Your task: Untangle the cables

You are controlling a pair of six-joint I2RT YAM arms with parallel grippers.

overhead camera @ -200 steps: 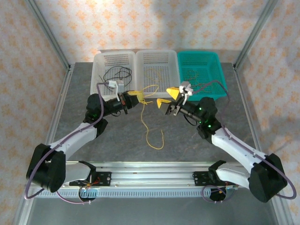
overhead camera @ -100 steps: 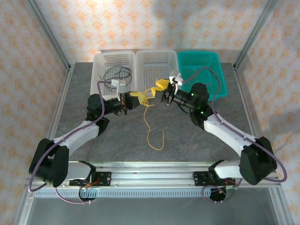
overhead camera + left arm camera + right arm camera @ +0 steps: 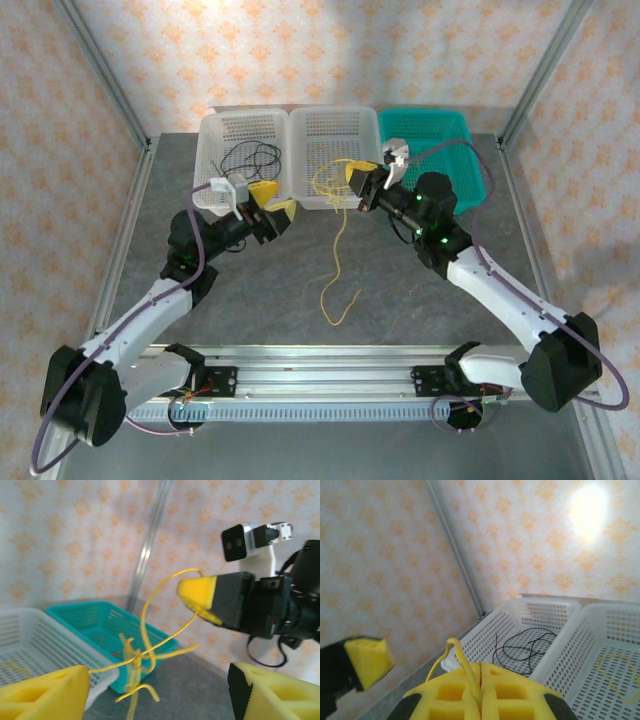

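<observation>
Wrist views show right tool clamped on yellow cable, left tool apart facing its knot.

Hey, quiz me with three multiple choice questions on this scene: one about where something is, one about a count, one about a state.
1. Where is the black cable?
A) in the left white basket
B) lying outside every basket
C) held up in the air

2. How many baskets are there?
A) two
B) three
C) four

3. The right end effector is:
A) open and empty
B) shut on the yellow cable
C) shut on a black wire

Answers:
1 A, it coils on that basket's floor.
2 B, the middle white basket and the teal basket stand beside it.
3 B, its pads meet with the yellow strand pinched between them.
</observation>
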